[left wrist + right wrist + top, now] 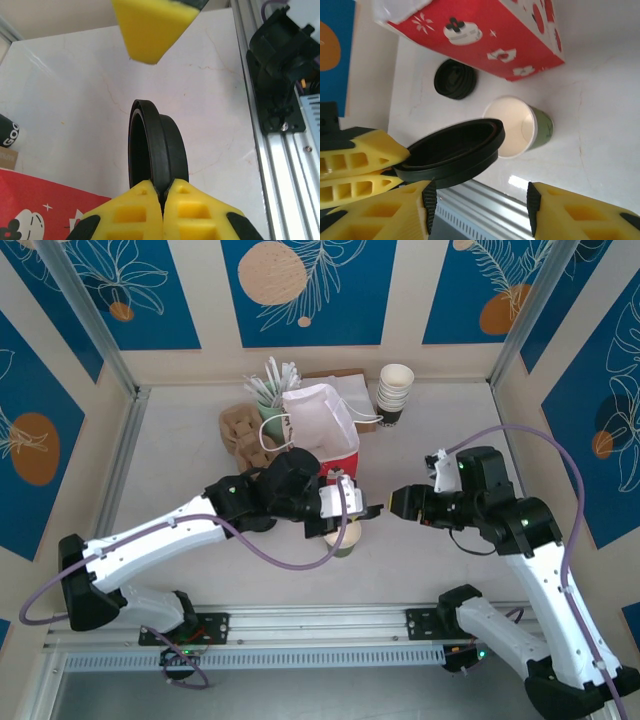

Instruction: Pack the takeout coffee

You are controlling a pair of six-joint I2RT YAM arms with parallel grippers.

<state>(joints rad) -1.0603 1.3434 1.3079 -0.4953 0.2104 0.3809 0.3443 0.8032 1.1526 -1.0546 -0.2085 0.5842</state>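
Right wrist camera: the cup [520, 127], green-sided, white inside and lidless, stands on the table [600, 115] just beside the red bag [485, 35]. The left gripper [395, 167] is clamped on a black lid [452, 150], tilted near the cup's mouth; the right gripper [480, 205] hangs with jaws apart, holding nothing

Left arm [170, 530]: I see it stretched out high, reaching rightward.
Left claw [162, 192]: pinched tight on the black lid [160, 145].
Right arm [540, 560]: elbow folded, wrist facing left.
Right claw [480, 205]: jaws apart.
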